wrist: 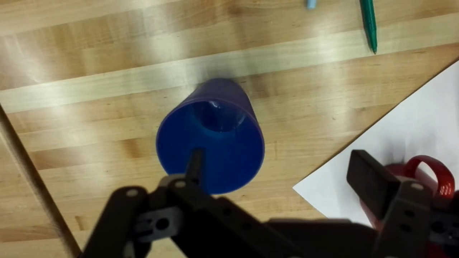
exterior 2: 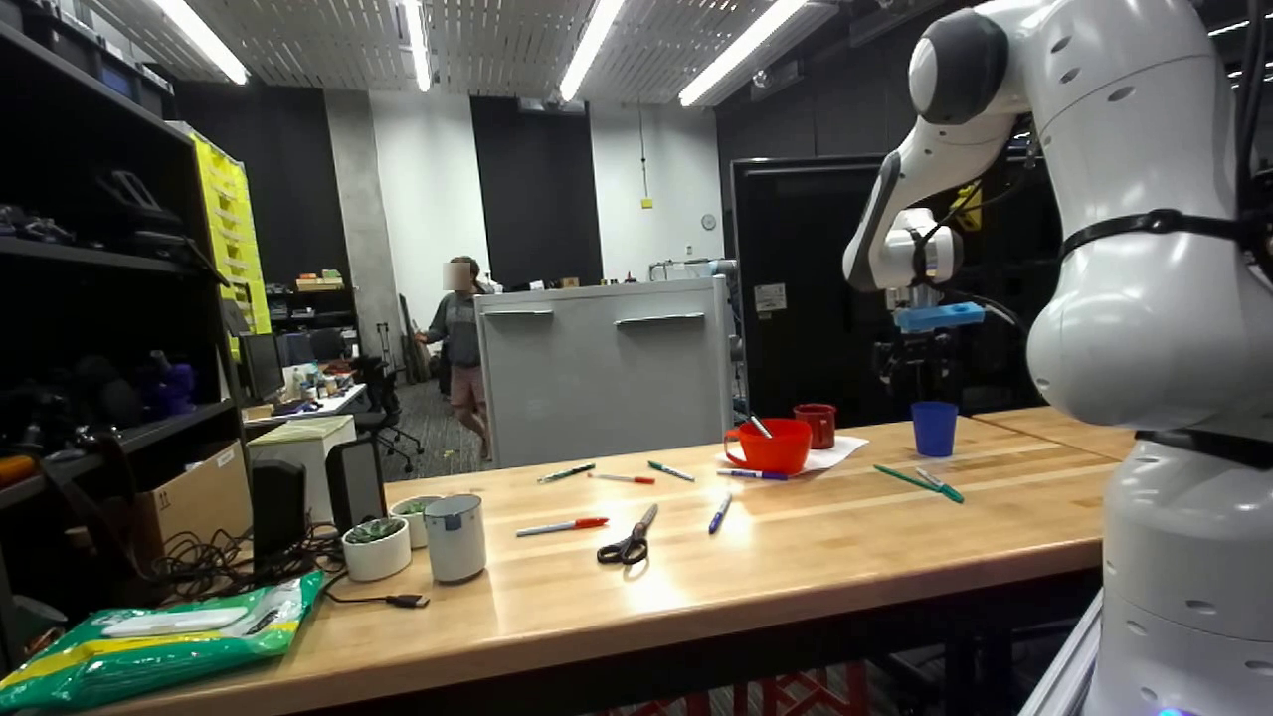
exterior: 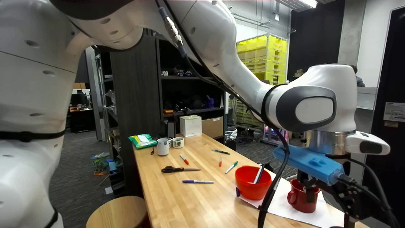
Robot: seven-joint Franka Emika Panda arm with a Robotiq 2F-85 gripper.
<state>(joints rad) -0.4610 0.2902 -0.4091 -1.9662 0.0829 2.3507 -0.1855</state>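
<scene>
My gripper (wrist: 283,170) stands open with its fingers wide apart and nothing between them. A blue cup (wrist: 233,157) is upright on the wooden table, its mouth facing the wrist camera. One dark fingertip overlaps the cup's mouth in that view; the other overlaps the edge of a red mug (wrist: 446,179) on white paper (wrist: 333,190). In an exterior view the gripper (exterior 2: 915,373) appears above the blue cup (exterior 2: 935,433). I cannot tell how far the fingertips are from the rim. A finger partly hides the red mug (exterior: 299,202) in an exterior view.
A red bowl-like cup (exterior: 250,186) holding a marker stands beside the red mug. Scissors (exterior 2: 627,547) and several pens lie about the table, including a green pen (wrist: 369,27) near the blue cup. A grey mug (exterior 2: 455,537), planters and a green packet (exterior 2: 189,636) stand at the far end.
</scene>
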